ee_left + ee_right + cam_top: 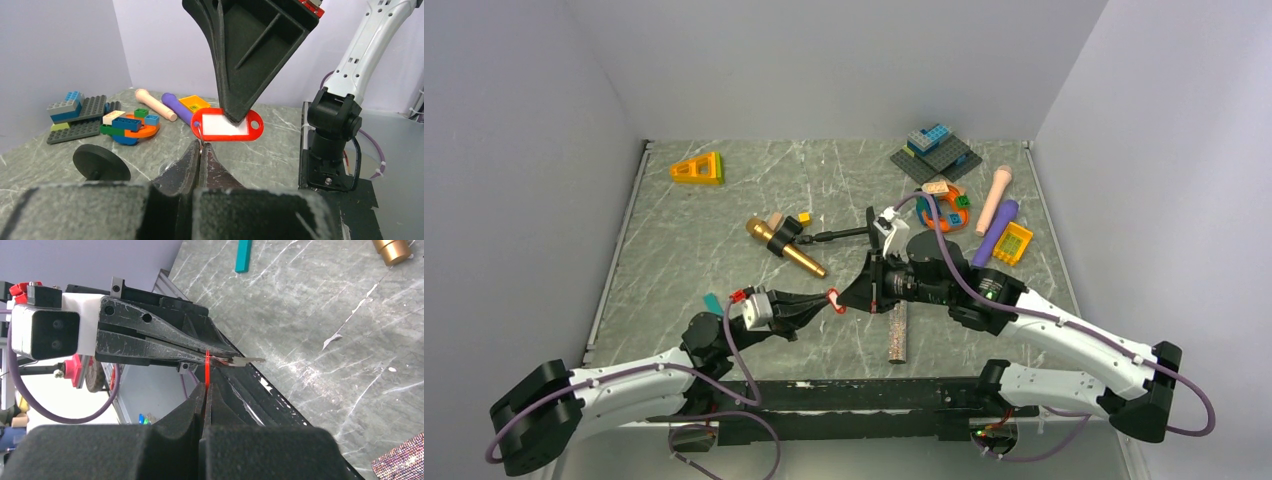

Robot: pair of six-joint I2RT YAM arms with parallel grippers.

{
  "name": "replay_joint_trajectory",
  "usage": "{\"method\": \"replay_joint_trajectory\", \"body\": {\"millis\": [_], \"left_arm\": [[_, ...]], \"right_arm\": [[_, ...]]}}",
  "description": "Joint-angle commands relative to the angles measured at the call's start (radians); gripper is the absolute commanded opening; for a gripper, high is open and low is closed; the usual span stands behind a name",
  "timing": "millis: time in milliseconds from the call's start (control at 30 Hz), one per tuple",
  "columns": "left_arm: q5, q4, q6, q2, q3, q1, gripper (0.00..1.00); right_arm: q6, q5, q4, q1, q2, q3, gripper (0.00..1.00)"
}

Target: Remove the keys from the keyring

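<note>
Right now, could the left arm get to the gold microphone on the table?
Probably not freely. The microphone lies close ahead with bare table between, but the left gripper is shut on the keyring, whose red tag the right gripper pinches. It would need to let go first.

Both arms extend forward and inward. Left tool (pixel 821 302) and right tool (pixel 849 298) meet tip to tip at centre, each with jaws pressed closed.

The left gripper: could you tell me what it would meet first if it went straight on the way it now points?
The left gripper would meet the red tag first, right at its tips; the right gripper pinching that tag lies just behind.
</note>
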Motion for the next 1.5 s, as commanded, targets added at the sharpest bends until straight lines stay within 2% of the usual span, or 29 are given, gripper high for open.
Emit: {"method": "replay_joint_trajectory", "body": {"millis": [0,67,100,133,167,200,233,267,333,467,633,767,900,1100,1167,1233,1300,1400,1467], "left_arm": [[0.021,-0.06,0.004,-0.041,0.054,-0.011,0.0],[0.011,-0.166,0.013,-0.077,0.076,-0.015,0.0],[0.003,-0.231,0.019,-0.096,0.093,-0.018,0.0],[-0.004,-0.299,0.026,-0.116,0.107,-0.021,0.0],[-0.016,-0.362,0.029,-0.131,0.123,-0.023,0.0],[-0.027,-0.436,0.03,-0.147,0.139,-0.025,0.0],[-0.039,-0.509,0.029,-0.16,0.164,-0.027,0.0],[-0.056,-0.602,0.025,-0.168,0.191,-0.029,0.0],[-0.078,-0.798,0.02,-0.167,0.284,-0.03,0.0],[-0.112,-1.196,-0.01,-0.103,0.452,-0.032,0.0],[-0.043,-1.411,-0.077,-0.029,0.586,-0.055,0.0],[0.063,-1.502,-0.119,-0.028,0.647,-0.061,0.0],[0.147,-1.574,-0.122,-0.106,0.672,-0.062,0.0],[0.341,-1.668,-0.073,-0.213,0.699,-0.062,0.0],[0.409,-1.646,-0.057,-0.247,0.669,-0.062,0.0],[0.429,-1.602,-0.061,-0.279,0.627,-0.061,0.0],[0.447,-1.626,-0.038,-0.287,0.633,-0.061,0.0],[0.473,-1.638,-0.015,-0.305,0.634,-0.061,0.0],[0.442,-1.644,-0.013,-0.323,0.627,-0.061,0.0]], "right_arm": [[0.001,-0.006,0.026,0.005,-0.033,-0.006,0.0],[-0.016,0.009,-0.01,0.005,-0.036,0.004,0.0],[-0.03,0.02,-0.035,0.005,-0.04,0.011,0.09],[-0.043,0.039,-0.066,0.005,-0.046,0.02,0.24],[-0.056,0.065,-0.116,0.005,-0.054,0.028,0.48],[-0.068,0.102,-0.143,0.005,-0.062,0.037,0.58],[-0.079,0.14,-0.19,0.005,-0.07,0.044,0.73],[-0.088,0.175,-0.224,0.005,-0.076,0.05,0.79],[-0.115,0.224,-0.262,0.006,-0.086,0.062,0.85],[-0.183,0.188,-0.25,0.006,-0.084,0.065,0.87],[-0.298,0.105,-0.176,0.006,-0.077,0.056,0.85],[-0.392,0.094,-0.131,0.007,-0.102,0.057,0.81],[-0.457,0.043,-0.062,0.006,-0.138,0.032,0.73],[-0.528,-0.176,0.046,0.009,-0.132,-0.016,0.65],[-0.529,-0.242,0.108,0.015,-0.132,-0.04,0.64],[-0.532,-0.288,0.163,0.026,-0.127,-0.056,0.63],[-0.544,-0.301,0.184,0.042,-0.109,-0.049,0.61],[-0.557,-0.28,0.196,0.068,-0.077,-0.034,0.59],[-0.542,-0.232,0.222,0.088,-0.051,-0.026,0.58]]}}
